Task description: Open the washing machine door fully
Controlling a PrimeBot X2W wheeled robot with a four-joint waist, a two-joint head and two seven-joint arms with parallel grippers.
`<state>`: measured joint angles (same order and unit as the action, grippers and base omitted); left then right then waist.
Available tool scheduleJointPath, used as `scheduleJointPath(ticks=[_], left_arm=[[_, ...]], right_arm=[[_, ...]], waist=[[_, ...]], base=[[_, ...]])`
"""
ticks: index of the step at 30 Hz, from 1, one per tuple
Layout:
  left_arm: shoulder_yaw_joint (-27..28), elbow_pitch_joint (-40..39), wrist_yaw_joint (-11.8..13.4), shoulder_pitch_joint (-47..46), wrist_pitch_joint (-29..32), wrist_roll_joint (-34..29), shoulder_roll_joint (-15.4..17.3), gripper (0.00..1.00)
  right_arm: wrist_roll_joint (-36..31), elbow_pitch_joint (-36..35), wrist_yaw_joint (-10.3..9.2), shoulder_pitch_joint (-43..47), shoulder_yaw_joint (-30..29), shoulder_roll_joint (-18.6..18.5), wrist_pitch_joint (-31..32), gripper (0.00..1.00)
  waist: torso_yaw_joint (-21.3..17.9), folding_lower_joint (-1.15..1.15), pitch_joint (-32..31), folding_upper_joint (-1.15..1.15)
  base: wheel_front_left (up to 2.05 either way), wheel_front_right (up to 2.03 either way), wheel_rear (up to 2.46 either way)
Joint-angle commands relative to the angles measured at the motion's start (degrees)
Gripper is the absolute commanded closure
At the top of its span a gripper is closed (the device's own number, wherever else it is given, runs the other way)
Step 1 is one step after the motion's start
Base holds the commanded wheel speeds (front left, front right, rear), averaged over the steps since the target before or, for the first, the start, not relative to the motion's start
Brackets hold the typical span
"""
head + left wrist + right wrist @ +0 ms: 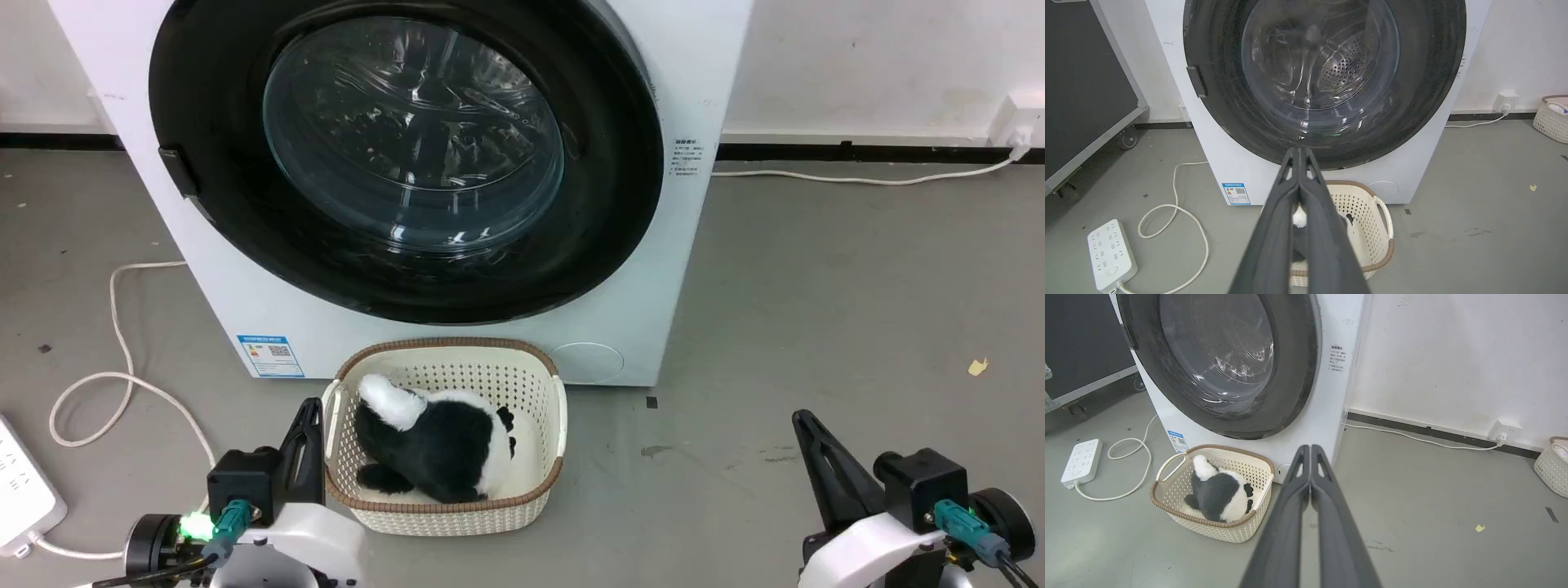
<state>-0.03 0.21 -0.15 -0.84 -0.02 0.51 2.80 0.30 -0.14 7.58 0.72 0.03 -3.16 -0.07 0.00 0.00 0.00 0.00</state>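
Two grippers, each with fingers pressed together and holding nothing. Left gripper (311, 406): low, just beside the left wall of a cream basket (457, 374). Right gripper (802, 416): over bare floor (816, 286), well apart. Basket holds a black-and-white plush toy (433, 445) and stands just before the white washing machine (245, 302). Washing machine door (408, 147): glossy black, closed flush on the machine's front, clear of both grippers.

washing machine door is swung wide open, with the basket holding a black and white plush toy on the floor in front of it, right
Not quite. The washing machine door is shut, lying flush against the washing machine, as the head view shows. The rest holds: the basket sits on the floor in front of it with a black and white plush toy inside.
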Motion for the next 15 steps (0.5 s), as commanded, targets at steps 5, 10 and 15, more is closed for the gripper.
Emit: scheduleJointPath(ticks=[5, 10, 15], left_arm=[[0.0, -0.2, 0.1, 0.8, 0.0, -0.5, 0.1, 1.00], [0.0, -0.2, 0.1, 0.8, 0.0, -0.5, 0.1, 1.00], [0.0, -0.2, 0.1, 0.8, 0.0, -0.5, 0.1, 1.00]], right_arm=[[-0.3, 0.1, -0.09, -0.7, 0.0, 0.3, 0.1, 1.00], [-0.3, 0.1, -0.09, -0.7, 0.0, 0.3, 0.1, 1.00], [-0.3, 0.1, -0.09, -0.7, 0.0, 0.3, 0.1, 1.00]], waist=[[0.0, 0.00, 0.0, 0.00], [0.0, 0.00, 0.0, 0.00], [0.0, 0.00, 0.0, 0.00]], base=[[0.00, 0.00, 0.00], [0.00, 0.00, 0.00], [0.00, 0.00, 0.00]])
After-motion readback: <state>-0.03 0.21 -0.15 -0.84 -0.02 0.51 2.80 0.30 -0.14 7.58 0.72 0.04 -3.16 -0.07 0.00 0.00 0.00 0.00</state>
